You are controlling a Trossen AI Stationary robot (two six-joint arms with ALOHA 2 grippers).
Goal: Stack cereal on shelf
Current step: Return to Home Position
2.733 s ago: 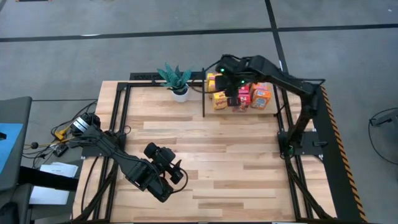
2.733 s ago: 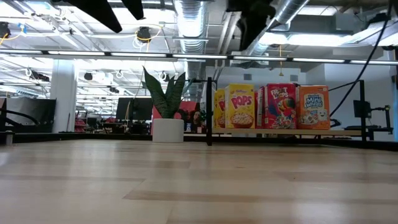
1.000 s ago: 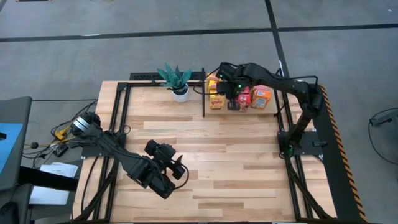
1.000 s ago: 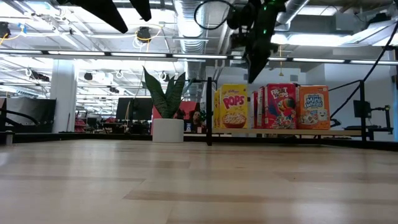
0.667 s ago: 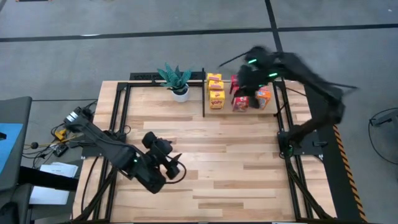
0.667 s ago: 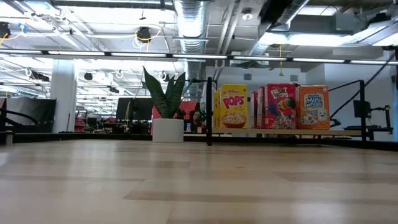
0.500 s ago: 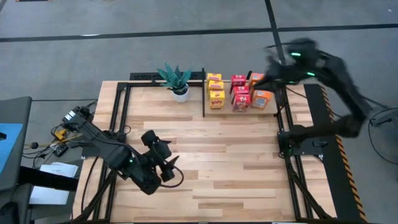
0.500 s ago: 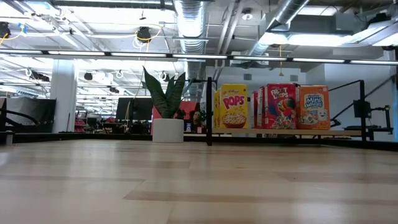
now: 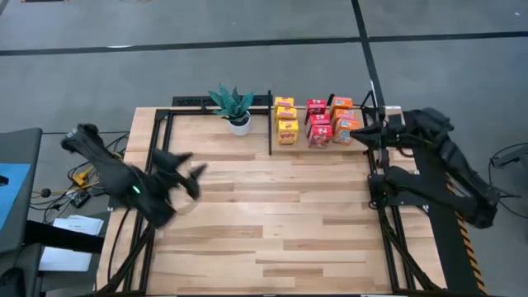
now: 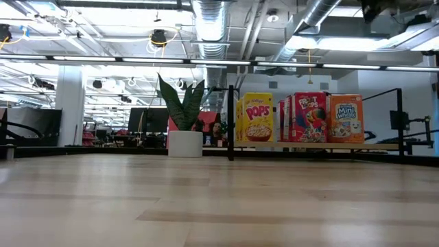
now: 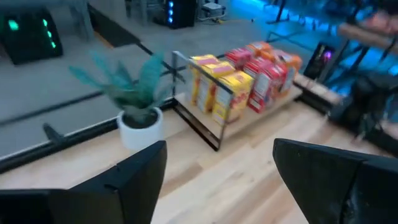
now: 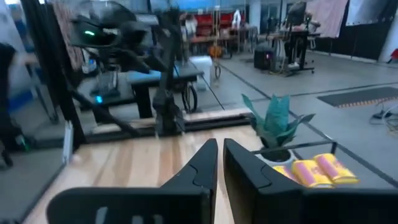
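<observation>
The cereal boxes stand upright on their bottoms on the light wood shelf (image 9: 322, 146) at the far right, in a yellow column (image 9: 286, 118), a red column (image 9: 318, 120) and an orange column (image 9: 346, 120). The low view shows their fronts: yellow (image 10: 258, 118), red (image 10: 309, 118), orange (image 10: 346, 118). My right gripper (image 9: 361, 132) is shut and empty, just right of the orange boxes; it also shows in the right wrist view (image 12: 220, 158). My left gripper (image 9: 187, 167) is open and empty over the table's left side; it also shows in the left wrist view (image 11: 217, 177).
A potted green plant (image 9: 233, 106) stands at the far edge, left of the shelf's black post (image 9: 271, 124). Black frame rails run along the table's left (image 9: 157, 157) and right (image 9: 375, 165) sides. Bare wood (image 9: 280, 214) fills the middle and the near part.
My right gripper has drawn away from the yellow and red boxes, risen, and swung back toward the table's right edge, almost out of the low view. My left gripper has moved from the near middle toward the left and far edges. The boxes have stayed standing in place.
</observation>
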